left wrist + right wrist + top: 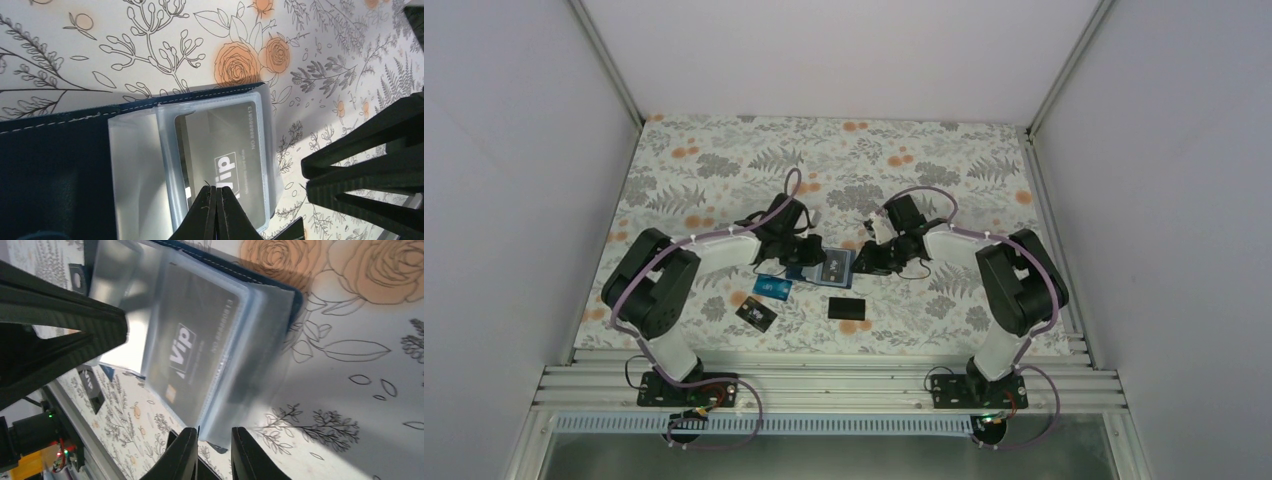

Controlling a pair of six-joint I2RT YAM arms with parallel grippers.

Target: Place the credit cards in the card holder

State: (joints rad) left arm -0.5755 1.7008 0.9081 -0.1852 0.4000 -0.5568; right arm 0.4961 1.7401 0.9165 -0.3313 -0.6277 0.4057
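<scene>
The card holder [826, 266] lies open mid-table, navy outside [50, 165] with clear blue-grey sleeves. A black credit card marked VIP [225, 145] sits inside a sleeve, and also shows in the right wrist view [195, 345]. My left gripper [216, 192] is shut, its tips resting over that card. My right gripper [214, 437] is opening at the sleeves' corner [235, 400]. On the cloth lie the teal-blue card [772, 288], a black card with markings [755, 315] and a plain black card [849, 307].
A floral cloth [724, 170] covers the table between white walls. A metal rail [824, 380] runs along the near edge. The two grippers [799, 248] [871, 260] are close together over the holder.
</scene>
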